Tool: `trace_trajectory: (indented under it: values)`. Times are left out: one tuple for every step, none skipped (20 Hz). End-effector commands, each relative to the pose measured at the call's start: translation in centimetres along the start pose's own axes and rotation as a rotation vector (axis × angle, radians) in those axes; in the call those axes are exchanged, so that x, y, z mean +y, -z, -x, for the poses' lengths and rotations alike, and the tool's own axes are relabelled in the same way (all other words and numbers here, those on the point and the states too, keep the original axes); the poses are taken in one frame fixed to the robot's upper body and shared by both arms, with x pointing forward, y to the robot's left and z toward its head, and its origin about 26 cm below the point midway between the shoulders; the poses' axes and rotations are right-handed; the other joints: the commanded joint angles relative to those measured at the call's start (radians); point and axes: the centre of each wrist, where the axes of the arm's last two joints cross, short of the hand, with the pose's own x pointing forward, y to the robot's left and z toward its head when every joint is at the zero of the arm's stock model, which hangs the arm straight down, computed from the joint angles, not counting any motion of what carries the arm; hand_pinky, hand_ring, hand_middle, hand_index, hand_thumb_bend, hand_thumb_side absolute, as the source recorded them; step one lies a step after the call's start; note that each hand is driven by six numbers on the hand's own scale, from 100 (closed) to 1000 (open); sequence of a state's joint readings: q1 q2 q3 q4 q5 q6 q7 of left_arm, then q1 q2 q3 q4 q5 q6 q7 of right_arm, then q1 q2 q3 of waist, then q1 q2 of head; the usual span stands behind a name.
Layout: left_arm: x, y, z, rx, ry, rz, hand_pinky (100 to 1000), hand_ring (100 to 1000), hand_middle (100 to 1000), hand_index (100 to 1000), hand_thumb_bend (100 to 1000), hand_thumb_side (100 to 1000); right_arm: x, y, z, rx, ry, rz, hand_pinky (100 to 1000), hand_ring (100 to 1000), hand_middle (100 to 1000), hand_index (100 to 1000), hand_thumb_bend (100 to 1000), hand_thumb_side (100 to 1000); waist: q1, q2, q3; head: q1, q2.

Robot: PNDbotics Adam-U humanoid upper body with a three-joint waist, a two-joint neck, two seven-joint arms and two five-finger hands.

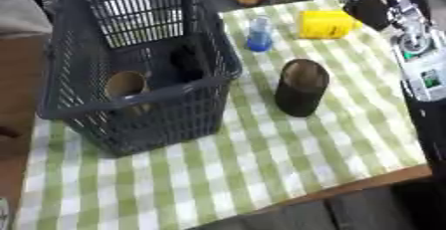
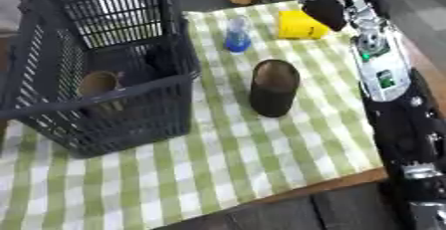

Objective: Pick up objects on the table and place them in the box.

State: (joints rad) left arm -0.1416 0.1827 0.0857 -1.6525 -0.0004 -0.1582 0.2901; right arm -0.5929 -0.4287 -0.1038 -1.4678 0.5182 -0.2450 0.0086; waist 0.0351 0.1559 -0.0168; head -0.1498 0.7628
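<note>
Left eye view: the dark plastic lattice basket (image 1: 139, 99) serving as the box occupies the left half of the frame on the worktop (image 1: 261, 174), which is covered by a green-and-white checked cloth. A brown cylindrical tube (image 1: 126, 85) and a dark item lie inside it. Three objects are outside: a dark brown cylindrical cup (image 1: 301, 87) at frame centre, a small clear bottle with blue contents (image 1: 259, 35) above it, and a yellow bottle at upper right. The right hand (image 1: 368, 10) is at upper right, just beside the yellow object; whether its fingers are spread or curled cannot be determined. The left hand is not visible. Handling judgement: the cup appears rigid and light, and is likely best taken around its side wall at mid-height. The clear bottle looks smooth and may slip; take it around the body.
</note>
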Motion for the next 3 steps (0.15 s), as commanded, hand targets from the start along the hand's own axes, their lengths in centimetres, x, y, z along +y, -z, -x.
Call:
trace_trajectory:
  values:
    - [0.08, 0.62, -0.72, -0.029, -0.004, -0.005, 359, 815, 731, 758, 371, 889, -1.25, 0.59, -0.51, -0.027, -0.020, 0.023, 376, 628, 621, 804, 100, 496, 0.009, 0.006, -0.003, 0.000, -0.009]
    - [0.09, 0.62, -0.71, -0.029, -0.004, -0.005, 359, 815, 731, 758, 371, 889, -1.24, 0.58, -0.50, -0.026, -0.019, 0.023, 376, 628, 621, 804, 100, 496, 0.009, 0.006, -0.003, 0.000, -0.008]
    - [0.10, 0.63, -0.72, -0.029, -0.004, -0.005, 360, 815, 731, 758, 375, 891, -1.23, 0.58, -0.50, -0.026, -0.019, 0.022, 377, 628, 621, 804, 100, 493, 0.009, 0.006, -0.003, 0.000, -0.009]
